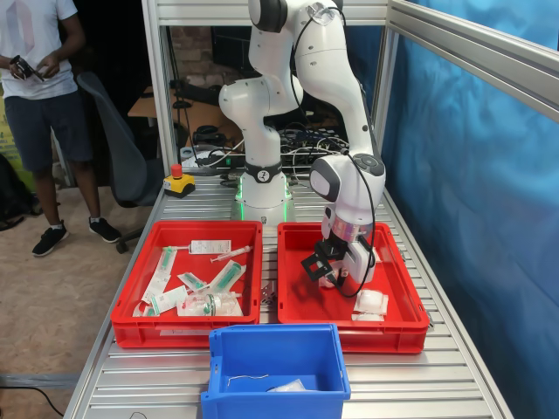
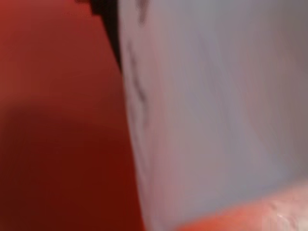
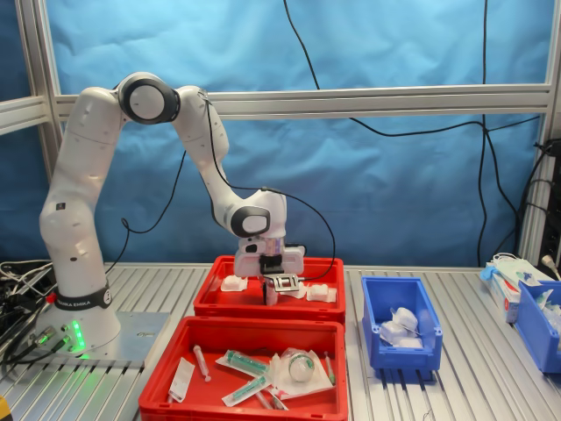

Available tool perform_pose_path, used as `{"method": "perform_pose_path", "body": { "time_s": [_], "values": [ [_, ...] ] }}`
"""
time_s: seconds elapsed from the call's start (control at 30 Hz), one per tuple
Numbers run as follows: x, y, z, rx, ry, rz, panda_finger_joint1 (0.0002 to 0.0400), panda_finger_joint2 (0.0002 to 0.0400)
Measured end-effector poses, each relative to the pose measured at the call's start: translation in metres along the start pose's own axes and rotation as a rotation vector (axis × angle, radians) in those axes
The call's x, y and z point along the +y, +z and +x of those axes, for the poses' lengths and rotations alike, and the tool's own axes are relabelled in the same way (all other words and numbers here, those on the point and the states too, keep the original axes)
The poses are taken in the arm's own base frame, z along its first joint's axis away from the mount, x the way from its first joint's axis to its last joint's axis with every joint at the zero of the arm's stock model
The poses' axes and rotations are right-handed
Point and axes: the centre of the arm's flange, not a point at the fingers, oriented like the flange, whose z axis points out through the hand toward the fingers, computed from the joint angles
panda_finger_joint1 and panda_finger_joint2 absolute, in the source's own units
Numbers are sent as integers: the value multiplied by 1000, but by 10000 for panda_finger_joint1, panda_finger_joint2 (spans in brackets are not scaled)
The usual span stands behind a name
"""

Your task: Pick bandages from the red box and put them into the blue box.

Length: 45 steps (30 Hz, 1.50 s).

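Wrist view: bandage [image 2: 216,110] against claw.

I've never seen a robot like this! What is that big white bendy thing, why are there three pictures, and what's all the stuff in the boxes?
The white bendy thing is a robot arm bolted to a metal table. Its gripper works like a hand. Two pictures come from cameras standing around the table. The blurry one comes from a camera on the arm's wrist, very close to something white over red.

The gripper is down inside the red box that holds white square bandages. It is holding one. The other red tray holds syringes and green-printed packets. The blue box in front is where bandages go; in the second exterior view, a few white packets lie inside.
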Motion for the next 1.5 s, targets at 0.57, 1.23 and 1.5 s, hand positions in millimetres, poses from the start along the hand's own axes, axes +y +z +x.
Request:
{"method": "perform_pose_path", "body": {
  "time_s": [0.57,1.23,1.5],
  "values": [
    [-39,-51,0,0,53,39,54,54],
    [-129,-180,22,-56,225,121,54,54],
    [-161,-205,38,-80,291,153,54,54]
  ]
}}
